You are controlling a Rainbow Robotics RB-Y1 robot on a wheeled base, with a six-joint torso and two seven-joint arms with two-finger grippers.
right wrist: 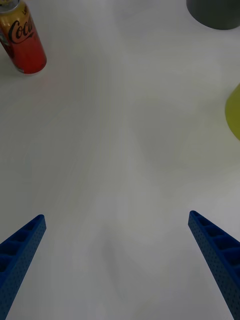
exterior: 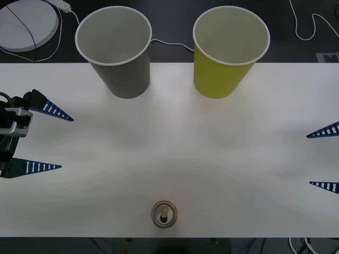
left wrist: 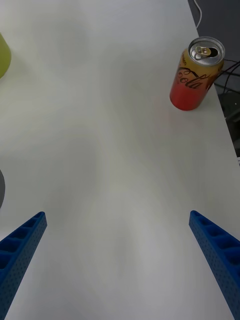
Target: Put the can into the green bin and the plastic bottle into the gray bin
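Observation:
The can stands upright near the table's front edge, a little left of centre; its orange-red side with a gold top shows in the left wrist view and the right wrist view. At the back stand the gray bin on the left and the green bin on the right, both upright and hollow. My left gripper hangs open at the table's left edge. My right gripper hangs open at the right edge. Both are far from the can. The plastic bottle is out of view.
The white table runs to a front edge just beside the can. A white round disc and cables lie on the dark floor behind the table. The gray bin's base and the green bin's side edge the right wrist view.

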